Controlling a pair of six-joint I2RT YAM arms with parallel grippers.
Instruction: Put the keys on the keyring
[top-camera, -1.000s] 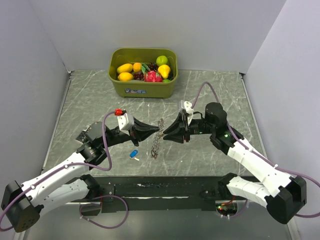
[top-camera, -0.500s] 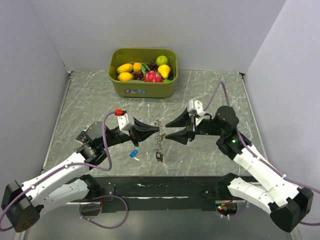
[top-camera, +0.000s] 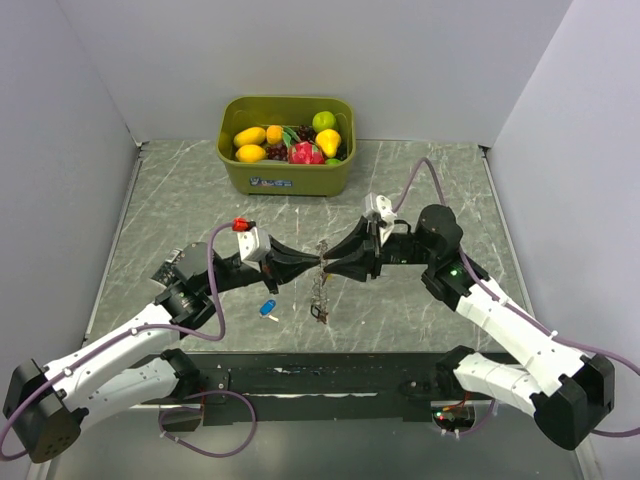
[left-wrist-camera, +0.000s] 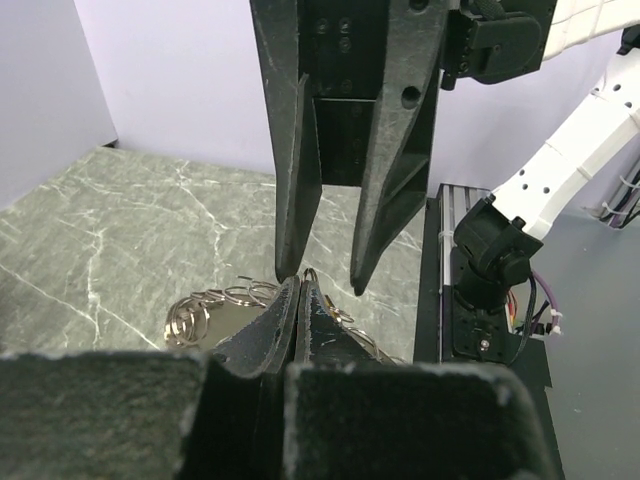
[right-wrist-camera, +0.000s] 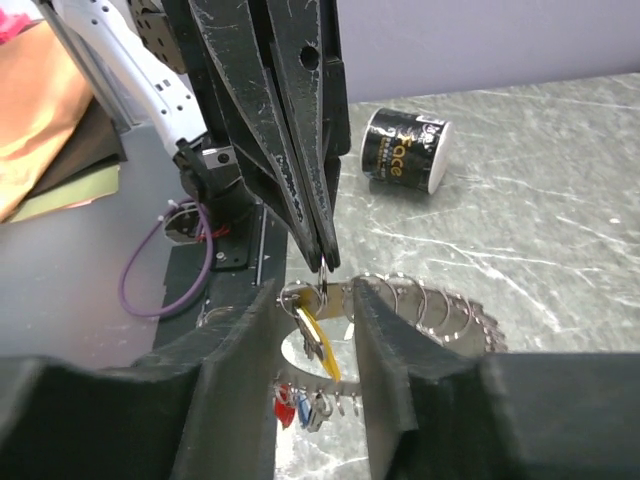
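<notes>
The keyring (top-camera: 320, 290), a flat metal hoop with small silvery rings along its edge, hangs in mid-table between both gripper tips. My left gripper (top-camera: 314, 264) is shut, pinching one small ring (left-wrist-camera: 308, 272) at its tip. My right gripper (top-camera: 329, 266) faces it, open, its fingers (right-wrist-camera: 385, 340) standing either side of the keyring (right-wrist-camera: 420, 305). A yellow key (right-wrist-camera: 322, 350) hangs between them. A red key (right-wrist-camera: 284, 410) and a blue key (right-wrist-camera: 308, 412) dangle lower on the ring. One loose blue key (top-camera: 267, 308) lies on the table beside the left gripper.
A green bin (top-camera: 287, 175) of toy fruit stands at the back centre. A small black-and-white cylinder (right-wrist-camera: 405, 150) lies on the marble table beyond the left gripper. White walls close in the table on three sides.
The right gripper drew back to the right and opened wide, then came back in with narrower jaws around the keyring. The left gripper stayed shut on the ring.
</notes>
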